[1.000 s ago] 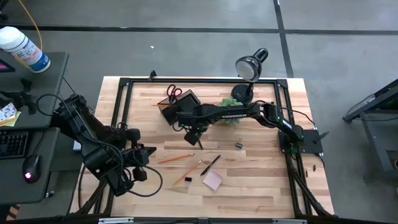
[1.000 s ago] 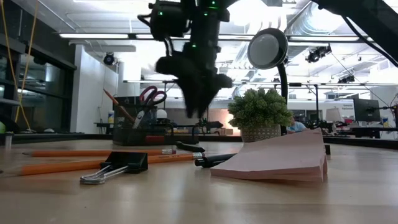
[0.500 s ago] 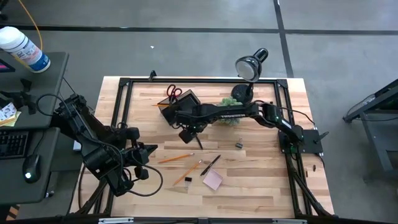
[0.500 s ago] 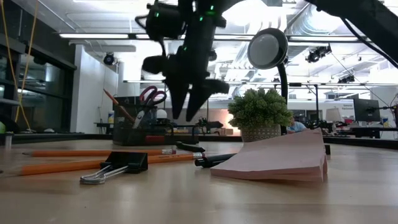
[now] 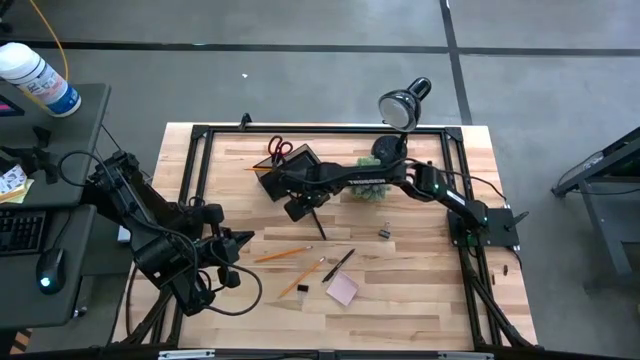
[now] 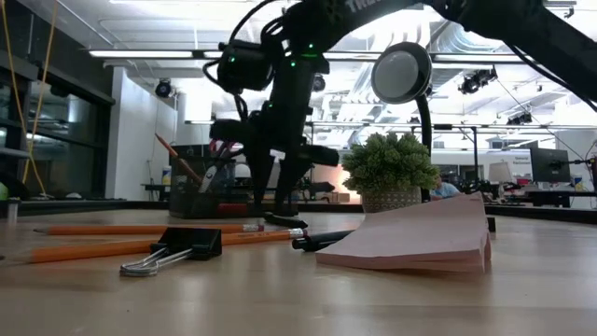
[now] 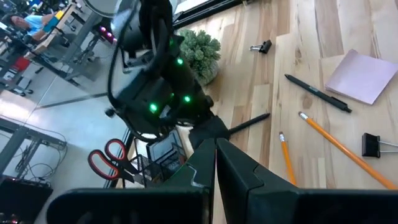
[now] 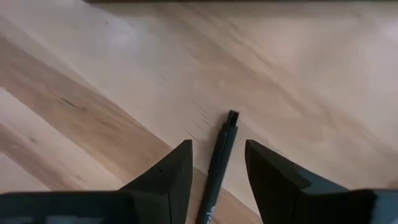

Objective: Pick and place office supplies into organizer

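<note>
My right gripper [image 5: 304, 210] [image 8: 217, 144] is open and low over the table, pointing down. Its fingers stand on either side of a thin black pen [image 8: 225, 140] [image 5: 320, 229] near one end, without touching it; the pen lies flat on the wood. The dark organizer [image 5: 292, 166] stands just beyond at the far side, with red-handled scissors [image 5: 279, 148] upright in it. Two pencils [image 5: 281, 254], a second pen [image 5: 340, 263], a binder clip [image 5: 302, 289] and the pink pad [image 5: 342, 290] lie nearer. My left gripper [image 5: 240, 240] [image 7: 216, 146] waits shut at the table's left.
A green plant [image 5: 371, 164] and a black desk lamp [image 5: 401, 106] stand at the far side, to the right of the organizer. Another binder clip [image 5: 384, 233] lies right of centre. A black frame [image 5: 200, 160] runs round the tabletop. Bare wood shows along the near edge.
My right gripper has come down to the table and shifted a little toward the left and far side, closer to the organizer. Its fingers, already open a second ago, now straddle the pen's end. The pen and the other supplies have stayed put.
</note>
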Controlling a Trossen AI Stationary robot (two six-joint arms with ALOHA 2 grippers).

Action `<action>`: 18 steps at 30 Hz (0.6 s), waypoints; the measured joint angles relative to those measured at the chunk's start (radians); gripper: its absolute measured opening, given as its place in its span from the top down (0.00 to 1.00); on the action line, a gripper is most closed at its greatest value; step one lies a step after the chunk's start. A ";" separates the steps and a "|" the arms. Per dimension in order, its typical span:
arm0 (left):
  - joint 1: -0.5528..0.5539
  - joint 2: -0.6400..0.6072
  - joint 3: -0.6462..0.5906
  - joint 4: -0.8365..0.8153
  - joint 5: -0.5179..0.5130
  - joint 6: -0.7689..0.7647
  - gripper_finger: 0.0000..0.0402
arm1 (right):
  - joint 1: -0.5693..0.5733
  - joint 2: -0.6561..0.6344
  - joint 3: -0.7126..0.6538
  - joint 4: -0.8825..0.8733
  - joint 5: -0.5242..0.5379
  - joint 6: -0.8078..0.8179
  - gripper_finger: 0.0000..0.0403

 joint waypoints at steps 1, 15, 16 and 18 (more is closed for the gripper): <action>0.000 0.000 0.000 0.000 -0.002 0.000 0.99 | 0.000 0.006 0.000 -0.001 -0.001 0.004 0.65; 0.000 0.000 0.000 -0.001 -0.007 0.000 0.99 | -0.001 0.037 0.000 -0.005 -0.012 -0.015 0.65; 0.000 0.000 0.000 -0.001 -0.007 0.000 0.99 | -0.001 0.040 0.000 -0.003 -0.015 -0.015 0.65; 0.000 0.000 0.000 -0.001 -0.010 0.000 0.99 | -0.001 0.045 0.000 -0.001 -0.027 -0.015 0.65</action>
